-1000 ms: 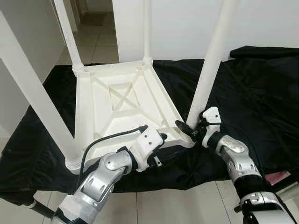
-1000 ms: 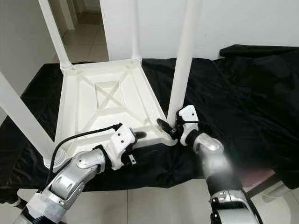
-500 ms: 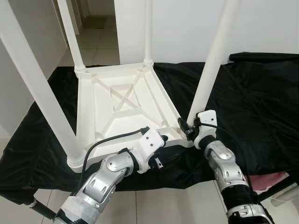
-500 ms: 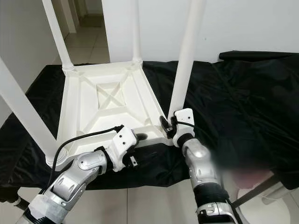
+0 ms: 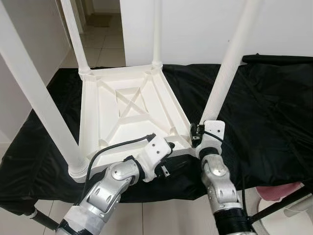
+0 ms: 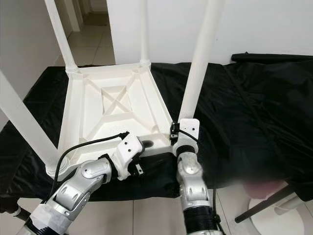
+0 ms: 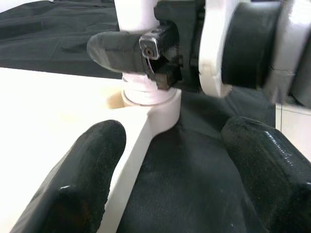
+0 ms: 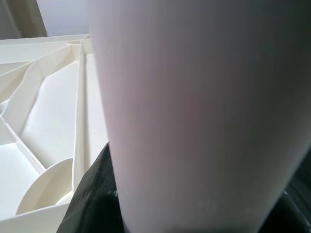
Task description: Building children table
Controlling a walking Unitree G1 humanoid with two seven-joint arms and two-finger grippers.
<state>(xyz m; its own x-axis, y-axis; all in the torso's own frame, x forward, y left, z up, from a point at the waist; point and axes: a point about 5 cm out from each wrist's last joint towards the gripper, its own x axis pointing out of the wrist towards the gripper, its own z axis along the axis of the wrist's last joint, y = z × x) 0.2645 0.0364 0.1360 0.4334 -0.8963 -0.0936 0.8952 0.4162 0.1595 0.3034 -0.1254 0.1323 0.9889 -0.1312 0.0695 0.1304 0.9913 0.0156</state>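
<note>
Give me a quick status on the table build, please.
Right gripper clamped on near-right leg at its base. Left gripper open at tabletop edge. Four legs standing. Nothing obstructing.

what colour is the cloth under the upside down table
Black, slightly glossy cloth; clearest in the left eye view, beneath the white table.

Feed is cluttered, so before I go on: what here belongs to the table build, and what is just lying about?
Belongs to the job:
- upturned white plastic tabletop
- white round table leg at its near right corner
- right gripper at that leg's base
- left gripper at the near edge

Lying about:
- black cloth underneath
- pink item at lower right
</note>
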